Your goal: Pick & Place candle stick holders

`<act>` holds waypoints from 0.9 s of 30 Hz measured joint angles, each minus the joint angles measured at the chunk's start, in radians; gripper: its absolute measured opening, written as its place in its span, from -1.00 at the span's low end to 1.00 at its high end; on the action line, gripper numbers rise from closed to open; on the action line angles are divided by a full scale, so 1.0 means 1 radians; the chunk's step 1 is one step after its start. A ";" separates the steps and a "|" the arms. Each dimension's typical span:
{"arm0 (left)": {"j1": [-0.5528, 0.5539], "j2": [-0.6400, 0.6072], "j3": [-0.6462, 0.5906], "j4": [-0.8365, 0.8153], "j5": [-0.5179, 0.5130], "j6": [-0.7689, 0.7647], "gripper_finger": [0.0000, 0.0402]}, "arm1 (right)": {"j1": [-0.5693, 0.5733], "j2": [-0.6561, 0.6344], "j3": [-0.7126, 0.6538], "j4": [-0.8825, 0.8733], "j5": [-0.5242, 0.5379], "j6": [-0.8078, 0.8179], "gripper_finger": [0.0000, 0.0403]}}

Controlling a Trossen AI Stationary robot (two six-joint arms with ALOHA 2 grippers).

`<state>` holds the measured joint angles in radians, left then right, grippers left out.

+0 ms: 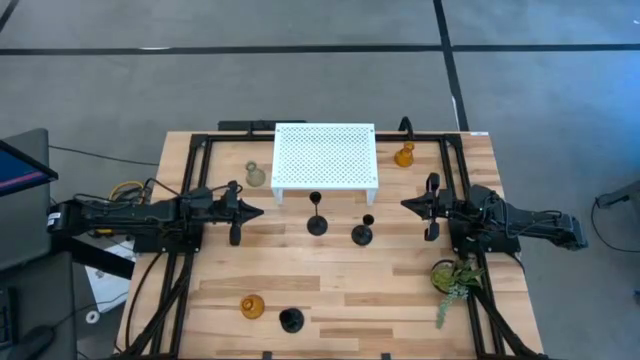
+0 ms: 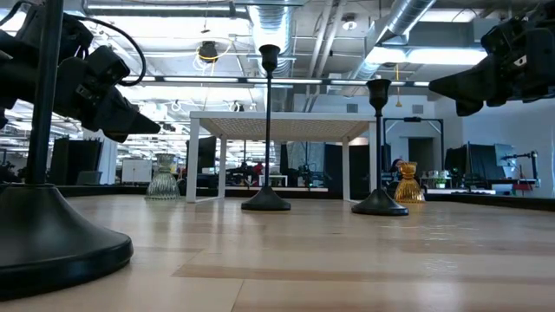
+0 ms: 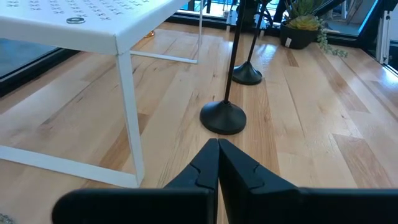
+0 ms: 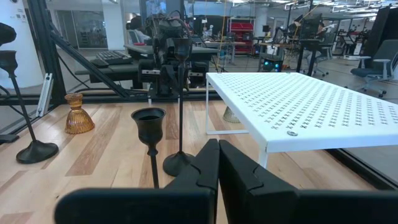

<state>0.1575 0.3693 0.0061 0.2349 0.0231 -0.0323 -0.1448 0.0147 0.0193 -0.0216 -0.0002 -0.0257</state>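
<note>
Two black thin-stemmed candle stick holders stand on their round bases mid-table, the taller (image 1: 317, 218) and the shorter (image 1: 363, 232), just in front of a white perforated rack (image 1: 325, 155). A clear glass holder (image 1: 256, 174) stands by the rack's left side and an amber one (image 1: 404, 155) by its right. Another amber holder (image 1: 252, 306) and a third black one (image 1: 291, 320) stand near the front edge. My left gripper (image 1: 258, 211) is shut and held level left of the taller holder. My right gripper (image 1: 405, 204), also shut, is right of the shorter one. Neither holds anything.
A potted green plant (image 1: 455, 278) sits at the right front, beside my right arm. Black frame rails (image 1: 190, 190) run along the table's left and right sides. Bare wood lies between the mid-table holders and the front pair.
</note>
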 joint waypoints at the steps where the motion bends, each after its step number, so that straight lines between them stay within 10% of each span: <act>1: 0.000 0.000 0.000 0.002 0.000 -0.002 -0.97 | 0.000 0.000 0.000 0.000 0.000 0.000 -1.00; 27: 0.000 0.000 0.000 0.015 0.000 -0.002 -0.97 | 0.000 0.000 0.000 0.000 0.000 0.000 -1.00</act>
<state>0.1577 0.3695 0.0063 0.2501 0.0231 -0.0344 -0.1448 0.0147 0.0189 -0.0218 -0.0002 -0.0256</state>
